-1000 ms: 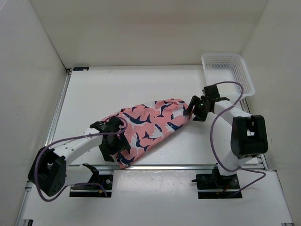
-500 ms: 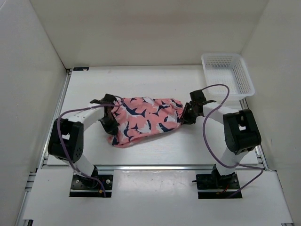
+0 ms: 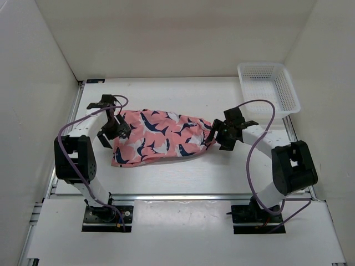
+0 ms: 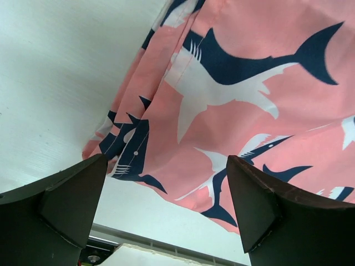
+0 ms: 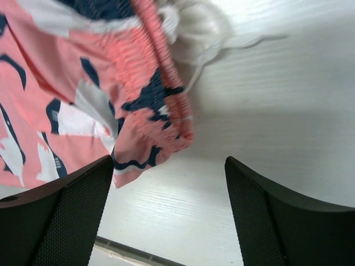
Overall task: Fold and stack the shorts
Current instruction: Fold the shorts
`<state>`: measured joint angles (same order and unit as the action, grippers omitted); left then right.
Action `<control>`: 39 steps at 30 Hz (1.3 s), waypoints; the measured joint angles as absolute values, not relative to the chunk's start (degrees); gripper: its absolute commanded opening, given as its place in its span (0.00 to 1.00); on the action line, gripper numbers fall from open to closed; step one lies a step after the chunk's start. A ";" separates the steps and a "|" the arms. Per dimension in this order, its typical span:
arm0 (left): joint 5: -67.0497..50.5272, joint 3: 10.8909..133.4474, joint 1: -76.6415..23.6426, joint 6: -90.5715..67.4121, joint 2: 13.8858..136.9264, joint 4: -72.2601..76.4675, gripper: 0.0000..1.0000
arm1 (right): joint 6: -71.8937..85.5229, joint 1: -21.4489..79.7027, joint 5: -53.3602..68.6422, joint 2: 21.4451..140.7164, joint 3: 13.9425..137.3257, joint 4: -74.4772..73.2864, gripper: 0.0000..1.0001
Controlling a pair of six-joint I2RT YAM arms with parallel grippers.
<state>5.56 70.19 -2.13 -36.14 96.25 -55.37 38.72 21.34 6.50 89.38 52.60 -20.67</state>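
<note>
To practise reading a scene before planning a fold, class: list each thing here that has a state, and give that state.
shorts: lying laid out on the table, held by neither gripper.
left gripper: open, holding nothing.
right gripper: open, holding nothing.
mesh basket: upright, nothing in it.

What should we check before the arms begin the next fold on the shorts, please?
1. Left hand open, holding nothing: ok.
2. Right hand open, holding nothing: ok.
3. Shorts lying on the table between both hands: ok.
4. Waistband smoothed flat: not ok, it is bunched near the right hand.
5. Shorts already folded once: cannot tell.
6. Basket apart from the shorts: ok.
</note>
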 measured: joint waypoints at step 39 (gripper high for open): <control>-5.52 66.06 -10.17 -36.36 97.67 -51.99 0.10 | 30.35 18.41 -16.84 77.21 62.92 -37.12 0.00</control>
